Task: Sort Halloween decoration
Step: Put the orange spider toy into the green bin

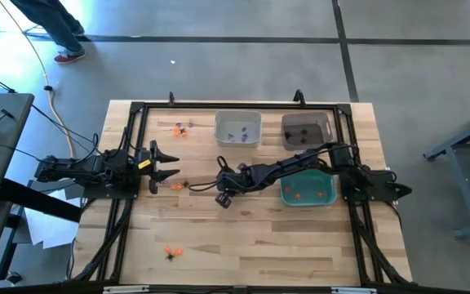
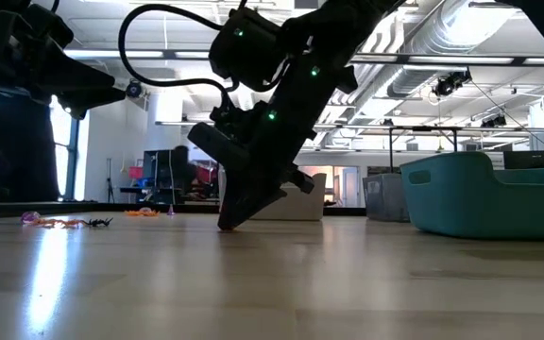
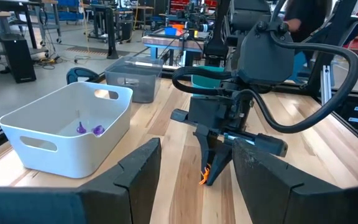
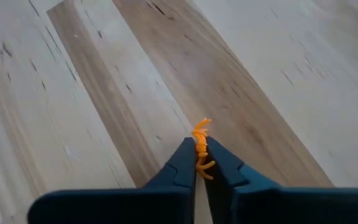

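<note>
A: Where is the right hand [image 4: 196, 163] at this moment?

B: In the high view it is reached out to the middle of the worktop [image 1: 251, 245], a little left of centre. In its own wrist view the two fingers are pressed together on a small orange trinket [image 4: 201, 146], which sticks out between the tips, down at the wood.

A: Does the low view agree?

B: Yes. There the right hand [image 2: 227, 222] points down in the centre of the frame and its tip touches the worktop. The trinket itself I cannot see in that view.

A: And the left hand?

B: The left hand [image 1: 172, 163] waits at the left side of the worktop in the high view, with its fingers apart and nothing between them.

A: Where are the other decorations?

B: In the high view, some orange and dark pieces [image 1: 182, 126] lie in the upper left part of the worktop, a few more [image 1: 171, 252] lie at the lower left, and one small group [image 1: 178, 186] is just right of the left hand. Purple pieces [image 3: 89, 129] lie inside the white bin [image 3: 48, 149]. The teal bin [image 1: 288, 196], right of centre, holds orange ones, and the grey bin [image 1: 326, 122] above it holds dark ones.

A: Anything behind the worktop?

B: At the upper left of the high view a person's legs [image 1: 59, 28] stand on the floor.
</note>
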You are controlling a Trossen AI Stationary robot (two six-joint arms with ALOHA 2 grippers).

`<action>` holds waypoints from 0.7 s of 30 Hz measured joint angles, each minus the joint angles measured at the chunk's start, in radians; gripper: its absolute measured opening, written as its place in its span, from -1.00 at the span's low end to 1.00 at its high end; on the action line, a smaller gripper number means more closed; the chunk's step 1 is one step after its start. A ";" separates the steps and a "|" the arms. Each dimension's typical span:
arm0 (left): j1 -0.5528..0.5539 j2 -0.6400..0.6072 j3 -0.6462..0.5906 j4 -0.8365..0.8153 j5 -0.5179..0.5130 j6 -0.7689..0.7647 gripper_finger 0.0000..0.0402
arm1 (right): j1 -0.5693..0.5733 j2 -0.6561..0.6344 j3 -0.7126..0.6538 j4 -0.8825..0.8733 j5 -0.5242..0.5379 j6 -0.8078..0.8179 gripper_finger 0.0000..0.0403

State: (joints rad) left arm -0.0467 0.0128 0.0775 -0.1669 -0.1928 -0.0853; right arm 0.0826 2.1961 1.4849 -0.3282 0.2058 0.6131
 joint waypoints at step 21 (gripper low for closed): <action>0.000 0.000 0.000 0.000 0.000 0.000 -0.07 | 0.044 0.005 0.435 -0.789 0.171 0.049 -0.98</action>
State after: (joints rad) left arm -0.0467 0.0126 0.0774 -0.1669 -0.1928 -0.0854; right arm 0.1262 2.2013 1.9199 -1.1169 0.3765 0.6623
